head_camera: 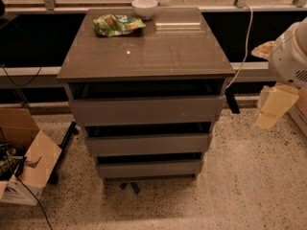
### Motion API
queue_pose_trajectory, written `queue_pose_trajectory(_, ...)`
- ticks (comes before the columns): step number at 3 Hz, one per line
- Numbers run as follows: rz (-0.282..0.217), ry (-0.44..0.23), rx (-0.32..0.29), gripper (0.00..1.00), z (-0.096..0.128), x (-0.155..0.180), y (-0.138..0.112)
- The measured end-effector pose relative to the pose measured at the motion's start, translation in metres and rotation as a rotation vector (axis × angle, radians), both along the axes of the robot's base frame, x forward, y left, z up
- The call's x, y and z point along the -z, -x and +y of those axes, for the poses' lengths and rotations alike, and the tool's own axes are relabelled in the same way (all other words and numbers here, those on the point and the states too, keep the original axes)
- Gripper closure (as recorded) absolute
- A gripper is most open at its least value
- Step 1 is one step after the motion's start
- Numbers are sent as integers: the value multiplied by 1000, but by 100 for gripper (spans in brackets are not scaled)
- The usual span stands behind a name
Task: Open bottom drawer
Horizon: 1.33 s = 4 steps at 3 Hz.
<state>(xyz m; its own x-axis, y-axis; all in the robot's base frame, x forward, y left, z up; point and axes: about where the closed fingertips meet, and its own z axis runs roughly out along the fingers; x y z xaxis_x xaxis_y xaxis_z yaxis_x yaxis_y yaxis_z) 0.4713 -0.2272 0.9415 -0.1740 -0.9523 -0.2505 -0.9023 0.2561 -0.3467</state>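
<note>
The bottom drawer (pixel 148 168) is the lowest and narrowest-looking of three grey-brown handleless fronts on the cabinet (pixel 144 56). A dark gap shows above it, under the middle drawer (pixel 147 144). The top drawer (pixel 146 110) is the widest. My gripper (pixel 273 107) hangs as a pale cream piece below the white arm housing (pixel 290 56) at the right edge of the view. It is to the right of the cabinet, level with the top drawer, apart from it and holding nothing I can see.
A green snack bag (pixel 117 24) and a white bowl (pixel 144 7) sit on the cabinet top. An open cardboard box (pixel 24 162) with cables stands on the floor at left. A white cable (pixel 247 37) hangs behind the cabinet's right side. The floor is speckled.
</note>
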Motion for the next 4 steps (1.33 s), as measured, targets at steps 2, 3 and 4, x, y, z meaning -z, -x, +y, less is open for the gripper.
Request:
queue_pose_trajectory(2,-13,9,17,0,2,3,-6)
queue_pose_trajectory(3,25,-57,26,0,17,49,1)
queue_pose_trajectory(4,21,-137,34,0,31,86,-6)
